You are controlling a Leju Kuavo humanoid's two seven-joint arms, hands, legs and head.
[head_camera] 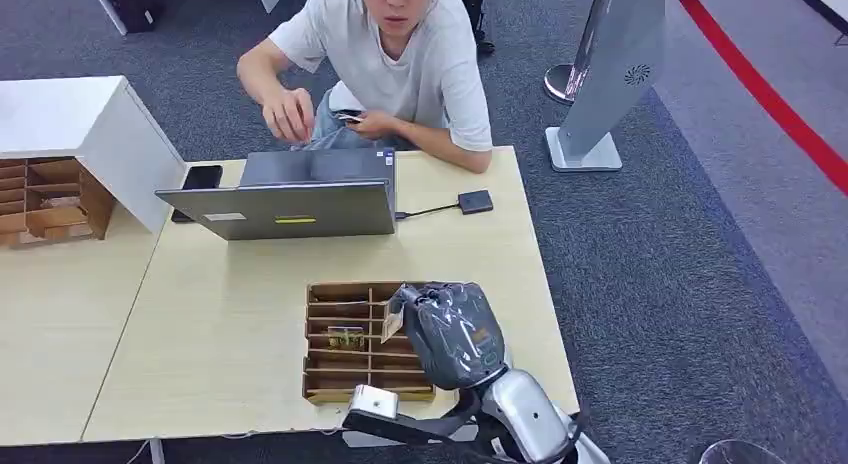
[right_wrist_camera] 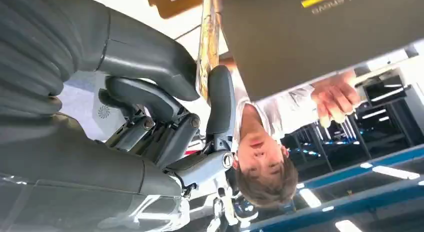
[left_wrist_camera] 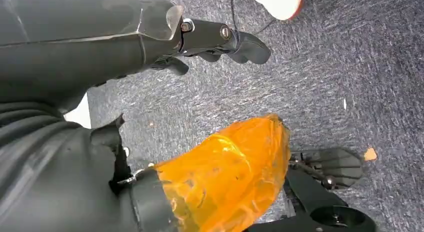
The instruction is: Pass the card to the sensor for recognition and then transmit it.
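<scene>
The right hand [head_camera: 452,332] hovers over the right side of the wooden card tray [head_camera: 350,384] on the pale worktop [head_camera: 230,334]. Its fingers [right_wrist_camera: 220,99] pinch a card [right_wrist_camera: 208,39] against the thick thumb, so that hand is grasping the card, which stands edge-on in the right wrist view. From the head view the card peeks out at the hand's left edge, just above the tray's compartments. Another card [head_camera: 346,337] lies in one of the tray's middle slots.

Beyond the tray, further from the robot, a grey laptop [head_camera: 290,209] stands open with its lid back toward the robot. To the right of the laptop a small black sensor [head_camera: 476,201] lies flat on the worktop, joined to the laptop by a thin cable. A black phone [head_camera: 200,179] rests at the laptop's left corner.

A person [head_camera: 400,59] in a light shirt sits behind the laptop, holding something small and dark.

The left hand [left_wrist_camera: 220,39] hangs above grey carpet, fingers loosely curled and released, holding nothing. A second wooden organiser [head_camera: 50,199] sits far left of the laptop.
</scene>
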